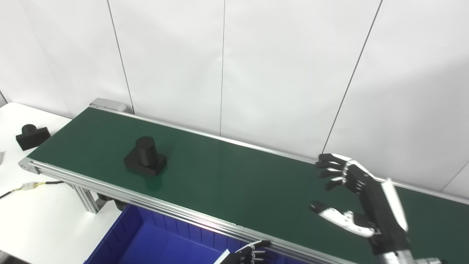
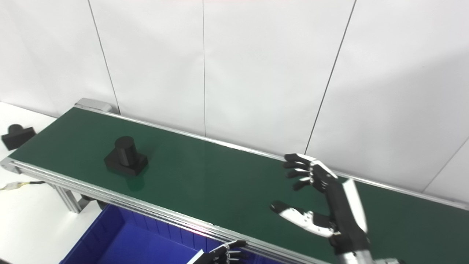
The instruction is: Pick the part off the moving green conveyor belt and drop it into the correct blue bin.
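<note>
A black part [image 1: 145, 156], a short cylinder on a square base, sits upright on the green belt [image 1: 234, 176] toward its left end. The right robot hand [image 1: 346, 194] hangs over the belt well to the right of it, released, fingers spread, holding nothing. Only the fingers of the left robot hand [image 1: 249, 253] show at the near edge, too little to tell their state, beside the blue bin [image 1: 121, 234]. Another black part [image 1: 32, 136] rests on the white desk [image 1: 40, 220] at far left.

White panelled wall [image 1: 285, 73] with thin dark seams; white table [image 1: 40, 216] at left.
</note>
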Tool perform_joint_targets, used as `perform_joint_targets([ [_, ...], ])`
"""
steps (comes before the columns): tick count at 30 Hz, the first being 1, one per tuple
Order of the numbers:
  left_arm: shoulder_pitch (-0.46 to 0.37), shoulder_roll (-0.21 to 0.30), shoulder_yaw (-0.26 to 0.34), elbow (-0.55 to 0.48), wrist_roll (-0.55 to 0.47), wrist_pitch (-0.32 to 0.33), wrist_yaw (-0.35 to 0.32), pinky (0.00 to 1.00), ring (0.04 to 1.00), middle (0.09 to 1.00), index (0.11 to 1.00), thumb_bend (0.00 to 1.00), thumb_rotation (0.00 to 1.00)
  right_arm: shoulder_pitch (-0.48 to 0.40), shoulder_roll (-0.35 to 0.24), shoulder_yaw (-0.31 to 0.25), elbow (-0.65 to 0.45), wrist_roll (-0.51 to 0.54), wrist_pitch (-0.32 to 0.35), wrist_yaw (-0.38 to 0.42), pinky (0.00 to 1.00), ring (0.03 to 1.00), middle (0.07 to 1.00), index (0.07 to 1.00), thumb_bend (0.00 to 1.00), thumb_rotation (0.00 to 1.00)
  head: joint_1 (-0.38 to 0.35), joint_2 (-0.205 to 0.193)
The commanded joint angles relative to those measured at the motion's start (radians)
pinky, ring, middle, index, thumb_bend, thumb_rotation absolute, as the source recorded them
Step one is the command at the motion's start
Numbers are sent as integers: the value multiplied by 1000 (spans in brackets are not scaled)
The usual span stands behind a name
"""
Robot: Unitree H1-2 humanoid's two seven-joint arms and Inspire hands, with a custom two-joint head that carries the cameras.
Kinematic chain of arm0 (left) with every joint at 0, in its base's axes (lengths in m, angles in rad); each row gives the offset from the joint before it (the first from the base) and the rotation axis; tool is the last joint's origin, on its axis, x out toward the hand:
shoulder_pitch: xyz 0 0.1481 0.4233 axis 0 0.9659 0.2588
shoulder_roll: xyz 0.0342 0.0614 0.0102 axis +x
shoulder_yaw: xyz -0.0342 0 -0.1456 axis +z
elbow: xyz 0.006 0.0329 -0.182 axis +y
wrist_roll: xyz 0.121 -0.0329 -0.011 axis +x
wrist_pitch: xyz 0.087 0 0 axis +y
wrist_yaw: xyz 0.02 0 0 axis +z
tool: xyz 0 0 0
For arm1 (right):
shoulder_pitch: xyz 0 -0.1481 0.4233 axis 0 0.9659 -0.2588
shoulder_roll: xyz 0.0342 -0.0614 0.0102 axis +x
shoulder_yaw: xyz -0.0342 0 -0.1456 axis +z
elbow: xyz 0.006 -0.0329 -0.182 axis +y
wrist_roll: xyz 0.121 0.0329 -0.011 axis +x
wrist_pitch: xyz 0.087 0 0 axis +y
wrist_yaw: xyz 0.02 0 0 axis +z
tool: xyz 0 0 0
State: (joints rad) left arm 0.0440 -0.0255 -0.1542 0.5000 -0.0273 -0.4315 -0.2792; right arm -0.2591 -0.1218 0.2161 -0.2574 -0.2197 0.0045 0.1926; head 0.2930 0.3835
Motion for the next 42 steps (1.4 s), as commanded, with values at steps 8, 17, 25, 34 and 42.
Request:
perform_joint_targets([
  [8, -37, -5, -4, 2, 15, -38, 17, 631, 752, 802, 889, 1000, 334, -81, 27, 29, 123, -36, -27, -5, 675, 776, 801, 822, 598, 296, -6, -6],
  [17, -53, 0, -6, 21, 21, -38, 24, 634, 753, 804, 894, 1000, 349, -168, 48, 81, 366, -105, -90, -33, 726, 813, 837, 862, 633, 319, -7, -13],
  [25, -53, 0, 1, 26, 1, -38, 12, 630, 748, 810, 892, 1000, 326, -222, 72, 117, 510, -154, -146, -66, 734, 819, 839, 862, 653, 332, -12, -15],
  [34, -55, -1, 4, 33, 1, -38, 9, 633, 743, 814, 889, 1000, 326, -273, 81, 157, 616, -226, -185, -105, 722, 821, 842, 859, 670, 376, -15, -20],
  [42, -58, 1, 2, 34, 11, -38, 15, 633, 741, 813, 886, 1000, 325, -318, 102, 170, 689, -254, -198, -136, 741, 831, 858, 857, 676, 392, -17, -22],
])
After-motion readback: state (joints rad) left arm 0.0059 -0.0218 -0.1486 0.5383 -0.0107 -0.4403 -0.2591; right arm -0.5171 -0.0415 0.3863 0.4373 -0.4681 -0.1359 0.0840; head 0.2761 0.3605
